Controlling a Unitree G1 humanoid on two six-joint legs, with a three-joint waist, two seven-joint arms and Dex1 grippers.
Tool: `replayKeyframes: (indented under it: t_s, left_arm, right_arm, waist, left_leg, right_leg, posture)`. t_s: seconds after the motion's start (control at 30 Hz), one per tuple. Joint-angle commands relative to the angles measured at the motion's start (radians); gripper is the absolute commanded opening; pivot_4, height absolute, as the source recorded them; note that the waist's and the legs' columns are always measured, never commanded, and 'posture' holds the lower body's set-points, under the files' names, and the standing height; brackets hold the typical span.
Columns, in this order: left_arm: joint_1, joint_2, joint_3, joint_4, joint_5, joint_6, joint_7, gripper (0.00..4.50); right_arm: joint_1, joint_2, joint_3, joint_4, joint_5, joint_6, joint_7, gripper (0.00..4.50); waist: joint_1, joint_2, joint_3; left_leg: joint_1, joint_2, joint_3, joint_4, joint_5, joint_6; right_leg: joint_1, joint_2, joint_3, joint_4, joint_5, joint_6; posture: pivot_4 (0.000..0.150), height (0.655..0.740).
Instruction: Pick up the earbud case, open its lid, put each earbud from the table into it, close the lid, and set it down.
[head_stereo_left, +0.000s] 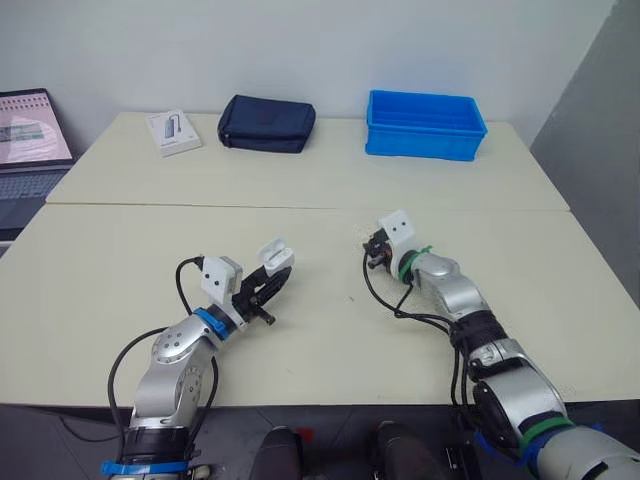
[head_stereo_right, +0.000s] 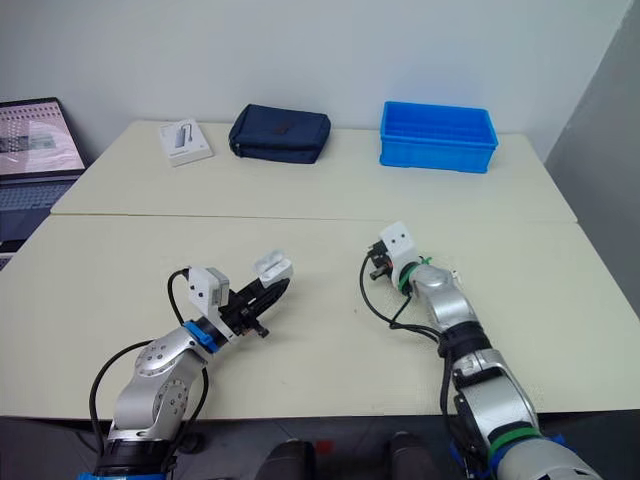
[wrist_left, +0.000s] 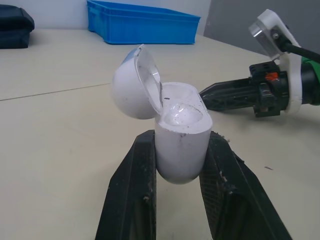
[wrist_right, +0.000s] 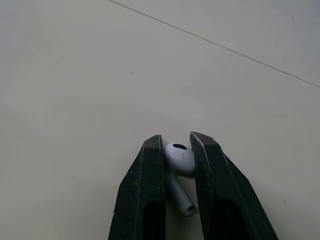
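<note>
Earbud case (wrist_left: 181, 150) gripped by the left tool (head_stereo_left: 270, 285), pinched low on its rounded body between the two black fingers (wrist_left: 130, 195), mouth upward and lid (wrist_left: 132, 85) swung back on its hinge; carried just above the near half of the desk (head_stereo_left: 330, 340), left of centre; cavity glossy inside, a bud already seated there or not: impossible to tell. Right tool (wrist_right: 177, 142) closed narrow on an earbud (wrist_right: 181, 157), clamped across the head with the stem trailing back between the fingers; placed near the desk's middle, close to the case yet not touching it, tip aimed toward it; bud free of the desk or resting on it: unclear. Probably at the loading step, with insertion, lid closing and setting down left to do. Judged light, hard-shelled and slick, so prone to twisting or squirting out under a firm squeeze; best held on the broad sides of the lower body, clear of hinge and lid. Bud tiny, smooth and equally slippery; stem-first descent into its socket called for, with gentle release.
</note>
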Motion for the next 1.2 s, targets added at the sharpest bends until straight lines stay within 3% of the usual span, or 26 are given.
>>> replayKeyframes:
  t_s: [0.03, 0.27, 0.37, 0.47, 0.67, 0.83, 1.17, 1.2]
  left_arm:
    - [0.002, 0.005, -0.005, -0.054, -0.011, -0.005, -0.006, 0.79]
    - [0.031, 0.002, -0.035, -0.101, -0.017, 0.006, -0.012, 0.79]
    - [0.043, 0.003, -0.042, -0.115, -0.019, 0.015, -0.012, 0.79]
    - [0.044, 0.006, -0.048, -0.117, -0.019, 0.024, -0.017, 0.79]
    - [0.041, 0.019, -0.046, -0.126, -0.02, 0.036, -0.028, 0.79]
    - [0.056, 0.026, -0.043, -0.147, -0.021, 0.049, -0.026, 0.79]
    - [0.079, 0.028, -0.04, -0.175, -0.023, 0.062, -0.019, 0.79]
    - [0.077, 0.028, -0.039, -0.173, -0.022, 0.063, -0.019, 0.79]
  right_arm:
    - [0.112, -0.11, 0.04, -0.249, 0.029, 0.081, 0.175, 0.41]
    - [0.417, -0.534, -0.012, -0.777, 0.228, 0.211, 0.585, 0.41]
    - [0.504, -0.671, -0.044, -0.826, 0.25, 0.164, 0.684, 0.41]
    - [0.544, -0.76, -0.041, -0.736, 0.188, 0.009, 0.747, 0.41]
    - [0.502, -0.791, 0.009, -0.532, 0.118, -0.209, 0.847, 0.41]
    - [0.446, -0.778, 0.052, -0.438, 0.094, -0.268, 0.916, 0.41]
    - [0.416, -0.771, 0.07, -0.308, 0.063, -0.361, 0.946, 0.41]
    - [0.413, -0.768, 0.07, -0.3, 0.061, -0.369, 0.942, 0.76]
  waist:
    - [0.001, 0.0, 0.0]
    - [0.009, 0.001, 0.0]
    - [-0.001, 0.0, 0.001]
    - [-0.004, 0.0, 0.001]
    - [-0.006, 0.0, 0.001]
    - [-0.004, 0.0, 0.001]
    - [0.001, -0.001, 0.001]
    - [0.001, -0.001, 0.001]
  left_leg:
    - [0.0, 0.0, 0.0, 0.0, 0.0, 0.0]
    - [-0.001, 0.0, 0.0, -0.002, -0.001, 0.0]
    - [0.0, 0.0, 0.001, -0.002, -0.001, 0.0]
    - [0.002, 0.0, 0.0, 0.0, 0.0, 0.0]
    - [0.002, -0.001, 0.001, 0.002, 0.0, 0.0]
    - [0.002, -0.001, 0.0, 0.001, 0.0, 0.0]
    - [0.005, -0.002, -0.001, 0.002, 0.0, 0.0]
    - [0.006, -0.003, -0.001, 0.002, 0.0, 0.0]
  right_leg:
    - [0.0, 0.0, 0.0, 0.0, 0.0, 0.0]
    - [-0.001, -0.001, 0.0, -0.003, -0.002, 0.002]
    - [-0.001, 0.0, 0.0, -0.003, -0.002, 0.001]
    - [0.001, 0.0, 0.0, -0.002, -0.005, -0.006]
    - [0.002, -0.001, 0.001, -0.002, -0.004, -0.006]
    - [0.003, 0.0, 0.0, -0.003, -0.002, -0.001]
    - [0.008, -0.002, -0.001, -0.006, -0.004, -0.005]
    - [0.009, -0.002, -0.001, -0.006, -0.004, -0.005]
  posture:
    - [0.15, 0.74]
    - [0.15, 0.74]
    - [0.15, 0.74]
    - [0.15, 0.74]
    - [0.15, 0.74]
    - [0.15, 0.74]
    - [0.15, 0.74]
    - [0.15, 0.74]
